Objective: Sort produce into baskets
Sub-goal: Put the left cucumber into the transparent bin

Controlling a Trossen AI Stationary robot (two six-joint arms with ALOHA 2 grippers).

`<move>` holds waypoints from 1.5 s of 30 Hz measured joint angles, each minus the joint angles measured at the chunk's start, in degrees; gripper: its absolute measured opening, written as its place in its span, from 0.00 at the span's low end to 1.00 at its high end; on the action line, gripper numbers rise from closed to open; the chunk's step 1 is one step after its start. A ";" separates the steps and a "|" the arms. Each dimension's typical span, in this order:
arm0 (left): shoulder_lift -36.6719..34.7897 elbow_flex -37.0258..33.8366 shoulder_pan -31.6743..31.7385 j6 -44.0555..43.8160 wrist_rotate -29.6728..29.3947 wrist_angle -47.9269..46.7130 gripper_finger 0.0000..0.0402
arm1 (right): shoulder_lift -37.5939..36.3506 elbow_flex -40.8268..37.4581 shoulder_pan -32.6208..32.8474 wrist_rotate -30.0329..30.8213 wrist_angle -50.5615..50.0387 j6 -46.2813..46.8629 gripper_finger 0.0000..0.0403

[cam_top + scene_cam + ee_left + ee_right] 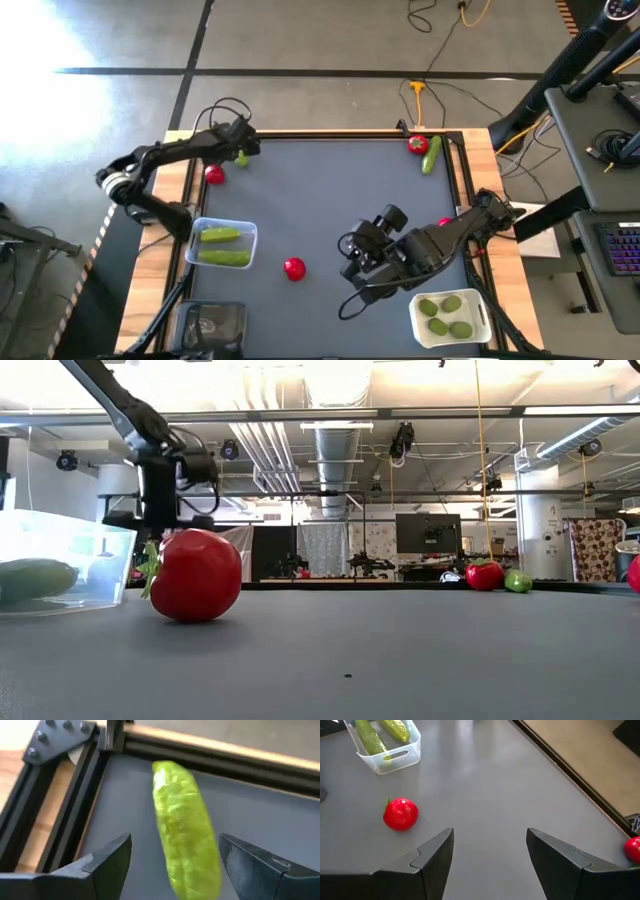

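- left pincer (172,865) at the far-left corner of the dark grey counter (330,200); fingers spread, released, nothing gripped
- elongated light-green cucumber (186,827) lies on the counter between the left pincer's two dark fingers, one end reaching past the tips toward the black corner rail (60,810); contact with either finger can't be told
- small round red tomato (214,174) sits just beside the left pincer, on the near side
- right pincer (490,855) over the middle-right of the counter, fingers apart, released, empty
- round red tomato with green top (400,813) lies ahead of the right pincer, off to one side of the gap, well apart from the fingers; in the low view it stands close to the camera (195,575)
- clear plastic rounded-rectangle basket (250,240) at near left holds two light-green cucumbers (222,246)
- opaque white basket (482,318) at near right holds four olive-green limes (444,315)
- dark-tinted clear basket (212,325) at the near-left edge
- far-right corner: another red tomato (417,145) touching a green cucumber (431,158)
- one more red tomato (633,850) near the right edge by the right arm
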 joint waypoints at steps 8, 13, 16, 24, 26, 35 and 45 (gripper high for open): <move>6.43 0.14 1.88 -1.76 6.54 2.60 0.70 | 0.32 0.00 -0.04 0.55 0.02 0.48 0.59; 6.85 0.18 1.88 -1.55 7.27 4.90 0.70 | 0.32 0.00 -0.04 1.50 0.04 0.62 0.59; 6.95 0.16 1.98 -1.57 7.27 4.99 0.69 | 0.32 0.00 -0.13 1.61 0.02 0.66 0.59; 7.01 0.53 2.25 -3.61 7.81 3.99 0.56 | 0.32 0.00 -0.13 1.58 0.02 1.71 0.58; 7.01 0.94 2.33 -3.53 7.83 2.91 0.51 | 0.32 0.00 -0.13 1.57 0.04 2.06 0.58; 4.17 2.58 2.29 1.98 8.15 0.75 0.40 | 0.32 0.00 -0.13 1.44 0.06 2.19 0.58; -18.62 3.11 -10.99 31.92 15.38 -6.91 0.40 | 0.32 -0.02 -0.30 4.48 0.04 1.04 0.58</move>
